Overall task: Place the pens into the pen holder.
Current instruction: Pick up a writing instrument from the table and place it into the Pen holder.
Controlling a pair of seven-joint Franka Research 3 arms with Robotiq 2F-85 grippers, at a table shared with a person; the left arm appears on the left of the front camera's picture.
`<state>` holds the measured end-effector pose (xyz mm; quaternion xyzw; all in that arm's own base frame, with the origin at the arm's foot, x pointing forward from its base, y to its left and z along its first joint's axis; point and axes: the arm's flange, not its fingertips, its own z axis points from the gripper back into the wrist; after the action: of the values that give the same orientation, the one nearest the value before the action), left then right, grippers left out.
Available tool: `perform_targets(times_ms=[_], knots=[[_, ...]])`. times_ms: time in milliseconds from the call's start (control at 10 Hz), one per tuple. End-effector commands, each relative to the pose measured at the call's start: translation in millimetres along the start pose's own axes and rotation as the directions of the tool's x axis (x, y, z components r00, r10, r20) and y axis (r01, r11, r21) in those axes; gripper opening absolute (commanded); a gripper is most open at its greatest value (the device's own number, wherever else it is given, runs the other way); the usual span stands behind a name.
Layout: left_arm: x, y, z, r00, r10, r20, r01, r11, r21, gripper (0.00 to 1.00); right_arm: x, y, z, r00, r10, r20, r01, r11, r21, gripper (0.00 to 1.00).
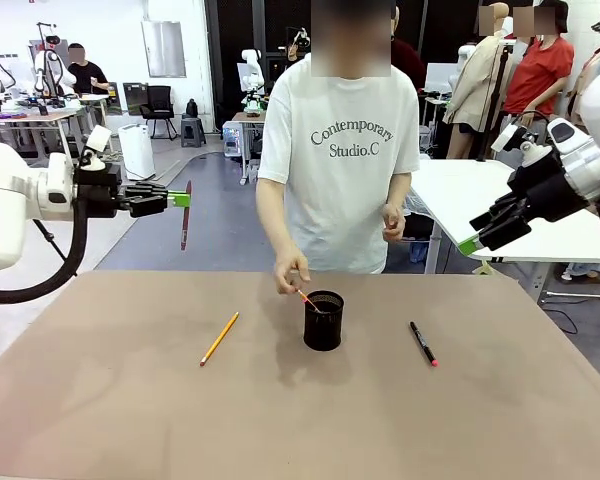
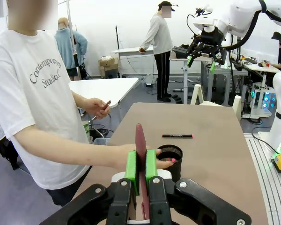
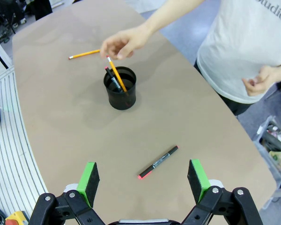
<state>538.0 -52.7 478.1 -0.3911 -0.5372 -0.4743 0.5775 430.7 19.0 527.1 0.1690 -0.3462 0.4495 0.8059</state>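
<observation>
Your left gripper (image 1: 183, 198) is clamped on the reddish-brown pen (image 1: 185, 225), which stands upright in the air, high at the left. Your right gripper (image 3: 144, 174) hangs raised on the right, fingers spread wide with nothing between them. The person's hand (image 1: 291, 272) pinches a pencil (image 1: 308, 300) whose tip is inside the black mesh pen holder (image 1: 323, 320). On the table (image 1: 130, 420), a yellow pencil (image 1: 219, 338) lies left of the holder and the black marker (image 1: 424, 343) lies to its right.

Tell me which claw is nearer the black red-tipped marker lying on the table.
Right. The open right claw hangs above the black red-tipped marker, slightly to its right. The left claw, shut on a reddish-brown pen, is high up on the other side of the black wire-mesh pen holder.
</observation>
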Motion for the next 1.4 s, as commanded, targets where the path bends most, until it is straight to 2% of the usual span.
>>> perform_targets(times_ms=[0,1300], knots=[[2.7,0.2,0.0,1.000,-0.004,0.003,0.004,1.000,-0.002,0.00,0.9,-1.4,0.2,1.000,0.001,0.028,-0.001,1.000,0.007,1.00],[2.7,0.2,0.0,1.000,-0.004,0.003,0.004,1.000,-0.002,0.00,0.9,-1.4,0.2,1.000,0.001,0.028,-0.001,1.000,0.007,1.00]])
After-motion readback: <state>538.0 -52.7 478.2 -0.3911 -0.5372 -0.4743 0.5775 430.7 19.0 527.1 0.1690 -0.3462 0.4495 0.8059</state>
